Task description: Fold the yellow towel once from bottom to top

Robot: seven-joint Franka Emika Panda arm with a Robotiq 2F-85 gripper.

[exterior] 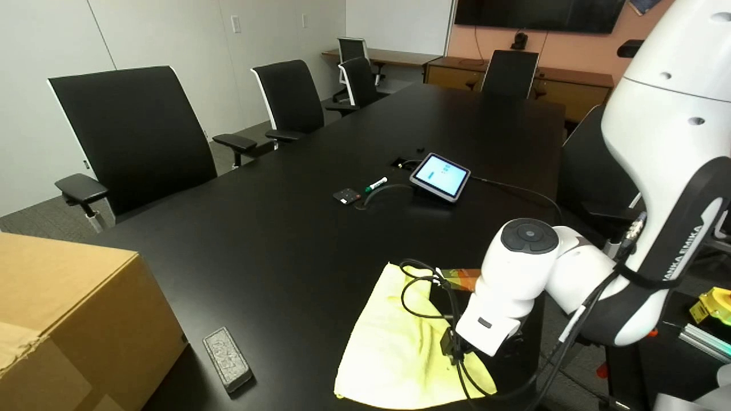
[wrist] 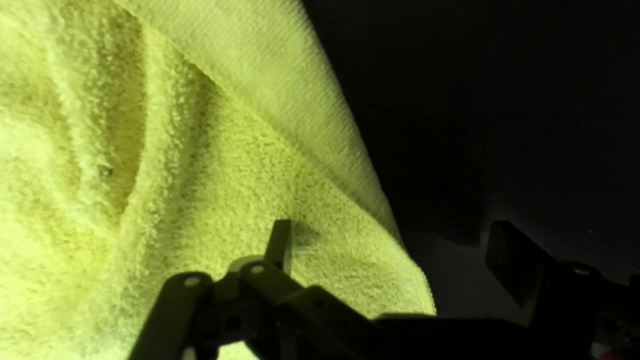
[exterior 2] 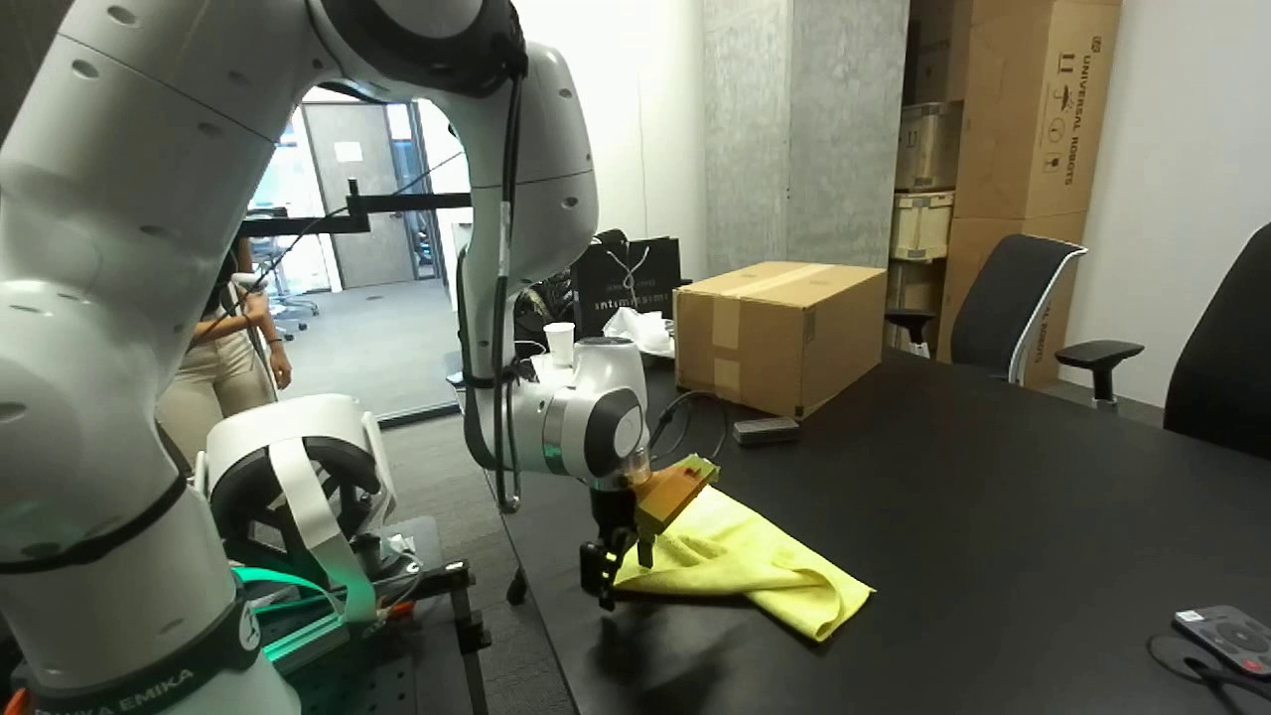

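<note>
The dark tabletop (exterior: 274, 251) runs out of frame at the bottom in both exterior views. The white robot arm (exterior 2: 541, 179) is cropped at the top in both; it bends over at its upper joint and descends, with its wrist (exterior: 497, 302) low near the tabletop's edge and turned downward. Behind it, a person (exterior 2: 213, 387) shows only in part. The cardboard box (exterior: 114, 331), cut by the left border in an exterior view, stands on the tabletop well apart from the cloth. The yellow towel (exterior 2: 760, 556) lies on the tabletop under and beside the wrist, rippled, a band along one edge turned over; in an exterior view, the wrist and black cables (exterior: 457, 355) cover some of it. The end effector (wrist: 390, 240), largely screened by the wrist in an exterior view, has its jaws wide apart: one over the towel, the other past its edge above the tabletop, black on black and hard to trace; whether either tip touches anything cannot be told. The small grey block (exterior: 227, 358) bears markings too unclear to read.
</note>
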